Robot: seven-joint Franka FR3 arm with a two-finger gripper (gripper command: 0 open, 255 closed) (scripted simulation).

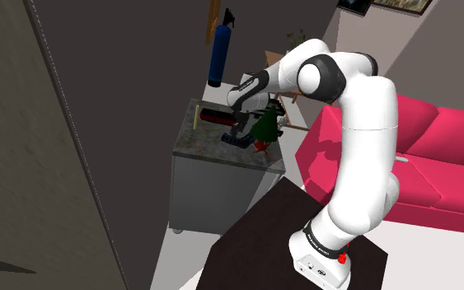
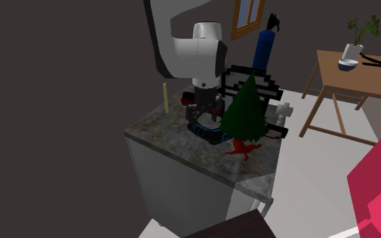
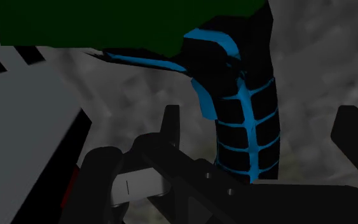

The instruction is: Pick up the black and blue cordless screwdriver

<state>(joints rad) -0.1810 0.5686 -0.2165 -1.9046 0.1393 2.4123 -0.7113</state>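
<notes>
Screwdriver: the black and blue cordless screwdriver lies on its side on the cabinet, about the middle of its mottled grey top and well in from every edge.
Handle: in the wrist view it is a black grip with bright blue ribs and a blue band where it bends into the body.
Gripper: the black gripper points down onto the screwdriver from directly above, low over the cabinet top.
Fingers: the fingers stand wide apart with the ribbed handle between them. A gap shows on either side, so they grasp nothing.
Arm: the white arm rises from the stand and bends over to the cabinet at the shoulder view's upper left.
Tree: a small green cone tree on a red foot stands just beside the screwdriver, on the second exterior view's right, nearer that side edge of the top. Whether they touch I cannot tell.
Striped object: a black-and-white striped thing sits behind the tree, towards the far edge.
Yellow stick: a thin pale yellow stick stands upright at the far corner on the second exterior view's left.
Blue bottle: a tall blue bottle with a black top rises beyond the far edge.
Room: a pink sofa lies beside the arm, and a wooden table carries a plant in a white pot.
</notes>
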